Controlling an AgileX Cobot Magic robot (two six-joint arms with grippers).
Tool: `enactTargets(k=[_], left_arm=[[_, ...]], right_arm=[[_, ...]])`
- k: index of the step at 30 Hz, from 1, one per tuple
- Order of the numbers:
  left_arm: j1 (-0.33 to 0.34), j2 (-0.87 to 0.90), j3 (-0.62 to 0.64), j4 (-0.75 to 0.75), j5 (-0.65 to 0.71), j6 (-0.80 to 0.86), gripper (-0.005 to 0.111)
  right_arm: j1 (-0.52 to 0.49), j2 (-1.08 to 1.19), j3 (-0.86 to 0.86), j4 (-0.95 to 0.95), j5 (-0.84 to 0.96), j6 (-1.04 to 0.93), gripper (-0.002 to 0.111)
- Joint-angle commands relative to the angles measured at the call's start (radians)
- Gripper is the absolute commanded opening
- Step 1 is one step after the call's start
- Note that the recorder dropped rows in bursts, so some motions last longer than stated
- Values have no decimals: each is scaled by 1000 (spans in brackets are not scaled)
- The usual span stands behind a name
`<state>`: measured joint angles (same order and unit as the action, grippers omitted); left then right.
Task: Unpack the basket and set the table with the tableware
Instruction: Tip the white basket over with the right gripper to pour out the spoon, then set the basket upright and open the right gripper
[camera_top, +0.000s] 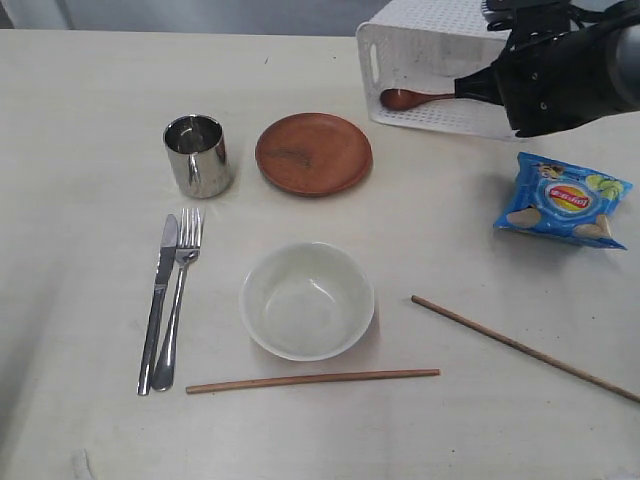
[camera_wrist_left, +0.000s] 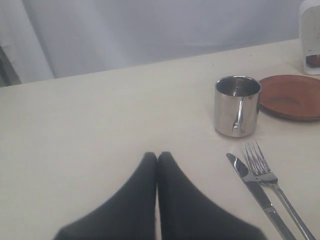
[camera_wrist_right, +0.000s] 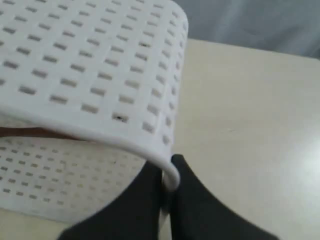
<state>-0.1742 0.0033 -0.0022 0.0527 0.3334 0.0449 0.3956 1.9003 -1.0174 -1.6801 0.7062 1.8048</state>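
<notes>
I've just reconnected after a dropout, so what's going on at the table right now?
The right gripper is shut on the rim of the basket, which lies tipped on its side with the spoon inside it. The left gripper is shut and empty, above the table well away from the cup. The plate, knife, fork, bowl and two chopsticks are out on the table. The chip bag lies near the basket.

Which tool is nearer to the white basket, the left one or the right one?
Right. The right tool is shut on the basket rim. The left tool is shut above the table, apart from the steel cup, far from the basket.
</notes>
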Motion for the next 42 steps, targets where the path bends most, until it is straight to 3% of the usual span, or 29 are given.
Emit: enactTargets(k=[1, 5, 19, 28, 32, 37, 42], left_arm=[[2, -3, 2, -1, -4, 0, 0], [2, -3, 2, -1, -4, 0, 0], [2, -3, 2, -1, -4, 0, 0], [2, -3, 2, -1, -4, 0, 0], [2, -3, 2, -1, -4, 0, 0], [2, -3, 2, -1, -4, 0, 0], [2, -3, 2, -1, -4, 0, 0]], right_arm=[[19, -19, -12, -64, 180, -27, 0], [62, -40, -18, -64, 322, -48, 0], [145, -46, -31, -64, 510, -212, 0], [81, -46, -33, -64, 235, -176, 0], [34, -46, -53, -36, 225, -174, 0], [-46, -44, -110, 143, 9, -244, 0], [-173, -15, -164, 456, -218, -331, 0]])
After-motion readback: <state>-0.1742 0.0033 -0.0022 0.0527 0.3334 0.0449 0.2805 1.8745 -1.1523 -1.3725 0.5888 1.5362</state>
